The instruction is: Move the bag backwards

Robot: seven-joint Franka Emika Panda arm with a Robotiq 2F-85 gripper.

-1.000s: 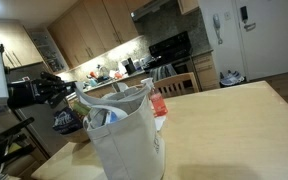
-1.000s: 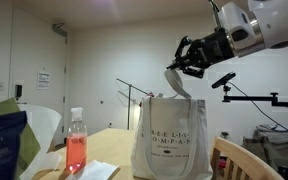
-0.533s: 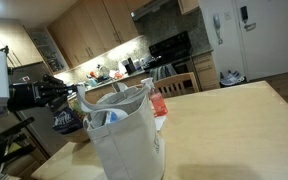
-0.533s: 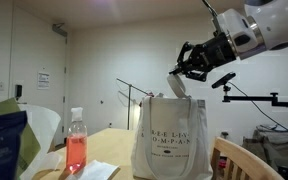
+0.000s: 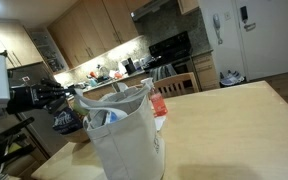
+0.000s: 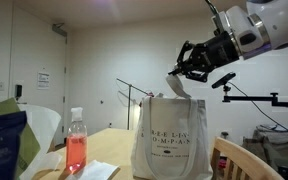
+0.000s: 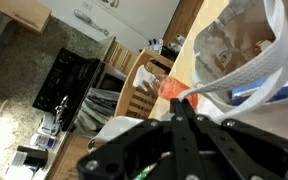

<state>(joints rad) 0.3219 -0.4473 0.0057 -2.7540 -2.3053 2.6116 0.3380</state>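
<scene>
Grasp secured: end effector [image 6: 187,70] is clamped together on the raised handle [image 6: 173,88] of the off-white tote bag [image 6: 173,140]. The bag stands upright on the table [image 5: 224,120], right of the red-liquid bottle [image 6: 76,148]. Backward move appears outstanding.

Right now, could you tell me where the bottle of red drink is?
The bottle stands upright on the wooden table, to the left of the bag in an exterior view.

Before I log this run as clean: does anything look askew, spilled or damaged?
Only the bag: one handle is pulled up, pinched in the shut fingers, leaving its rim lopsided. The bottle stands upright; no spill shows.
</scene>
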